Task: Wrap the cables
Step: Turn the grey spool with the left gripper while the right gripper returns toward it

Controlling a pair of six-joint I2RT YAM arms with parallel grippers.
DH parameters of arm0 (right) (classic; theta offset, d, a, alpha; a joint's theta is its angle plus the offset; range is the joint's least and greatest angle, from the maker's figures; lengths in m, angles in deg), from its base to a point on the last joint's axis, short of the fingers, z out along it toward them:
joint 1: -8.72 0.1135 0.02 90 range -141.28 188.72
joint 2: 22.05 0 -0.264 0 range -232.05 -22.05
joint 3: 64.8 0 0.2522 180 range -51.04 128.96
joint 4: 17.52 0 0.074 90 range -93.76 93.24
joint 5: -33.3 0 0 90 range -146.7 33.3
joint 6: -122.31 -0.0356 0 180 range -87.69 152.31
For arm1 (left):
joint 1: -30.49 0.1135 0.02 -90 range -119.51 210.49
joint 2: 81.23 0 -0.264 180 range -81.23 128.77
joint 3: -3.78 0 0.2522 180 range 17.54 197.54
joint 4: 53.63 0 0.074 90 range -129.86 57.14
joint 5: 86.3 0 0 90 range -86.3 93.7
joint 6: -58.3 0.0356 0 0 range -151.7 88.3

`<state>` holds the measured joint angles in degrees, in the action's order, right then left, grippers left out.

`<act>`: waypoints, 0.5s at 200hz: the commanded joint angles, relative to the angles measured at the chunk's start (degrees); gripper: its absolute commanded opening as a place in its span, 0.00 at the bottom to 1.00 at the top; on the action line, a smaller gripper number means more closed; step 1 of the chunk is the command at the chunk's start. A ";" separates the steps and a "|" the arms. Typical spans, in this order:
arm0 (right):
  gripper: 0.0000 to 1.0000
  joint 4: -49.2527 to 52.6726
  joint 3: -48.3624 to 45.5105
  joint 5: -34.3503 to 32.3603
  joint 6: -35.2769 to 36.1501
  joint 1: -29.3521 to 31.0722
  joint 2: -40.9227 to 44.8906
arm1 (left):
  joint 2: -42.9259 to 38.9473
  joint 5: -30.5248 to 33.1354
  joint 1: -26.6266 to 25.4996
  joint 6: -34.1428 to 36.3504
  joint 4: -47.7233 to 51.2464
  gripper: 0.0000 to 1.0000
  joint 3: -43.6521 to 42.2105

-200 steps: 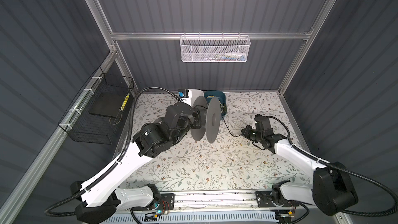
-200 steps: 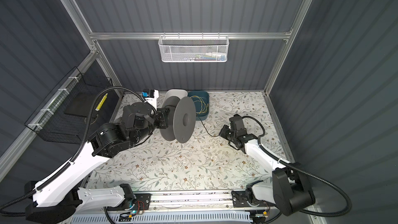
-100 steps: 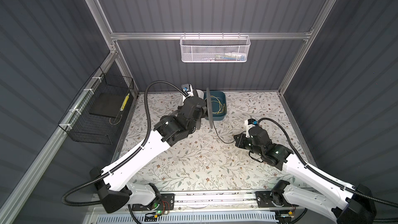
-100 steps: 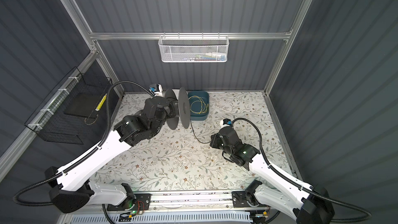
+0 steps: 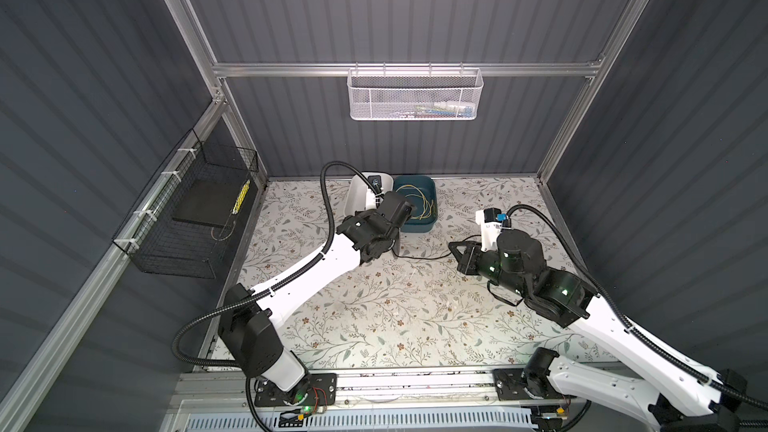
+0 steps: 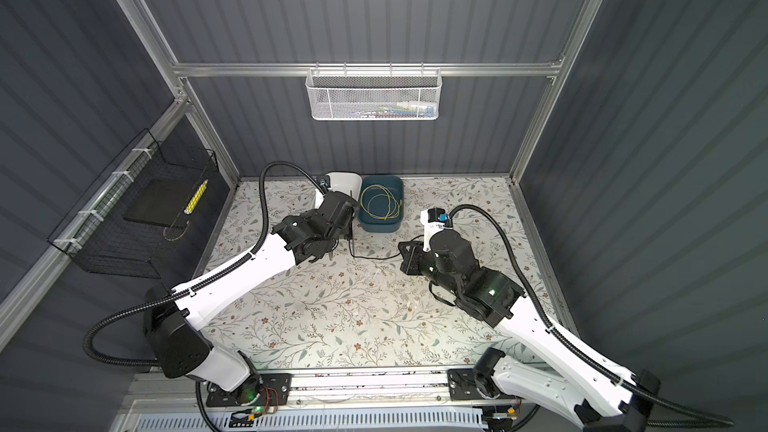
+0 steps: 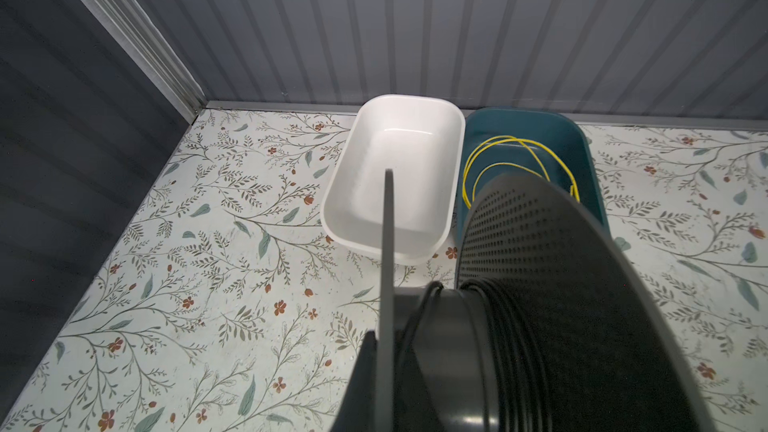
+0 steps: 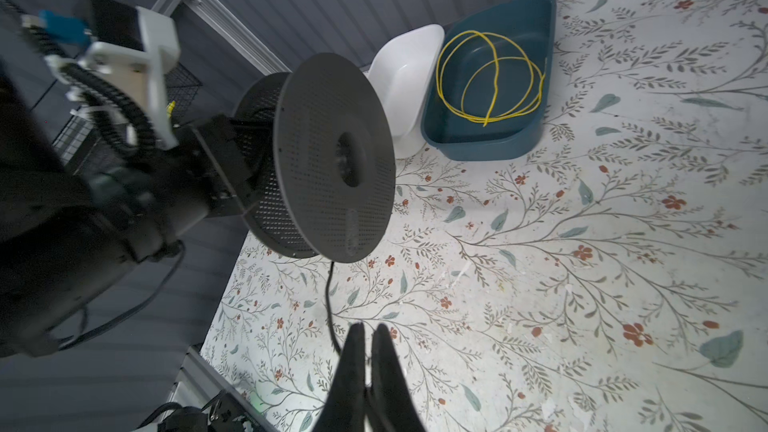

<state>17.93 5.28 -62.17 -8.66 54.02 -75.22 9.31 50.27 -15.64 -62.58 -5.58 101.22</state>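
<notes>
Cable [image 5: 419, 258] ran from the grey spool [image 8: 332, 160] over the flowery table [image 5: 415, 317] to the right gripper [image 8: 369, 334], whose fingers were squeezed together on it. More of it was wound on the spool. The left gripper [image 8: 237, 168] was clamped on the spool's left rim.

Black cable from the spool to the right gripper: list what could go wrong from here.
1. The black cable meets the shut right gripper at the edge of its fingers, so it may slip free.
2. It hangs slack below the spool, so the next turns may wind loose.
3. The left gripper holds the spool near the white bin; a flange could knock it.
</notes>
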 commanded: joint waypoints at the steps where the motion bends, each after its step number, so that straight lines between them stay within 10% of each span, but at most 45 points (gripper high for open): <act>1: 0.00 1.41 4.15 1.45 1.63 0.32 -0.88 | 0.31 3.78 0.16 1.88 -0.53 0.00 -0.19; 100: 0.00 -2.14 28.72 16.83 4.56 -8.53 -22.89 | -9.78 -15.15 -0.43 11.78 -0.92 0.00 -13.36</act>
<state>19.20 26.52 -50.68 -5.56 48.67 -95.00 3.43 39.78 -16.06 -55.87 -7.85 89.57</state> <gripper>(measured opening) 0.056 0.084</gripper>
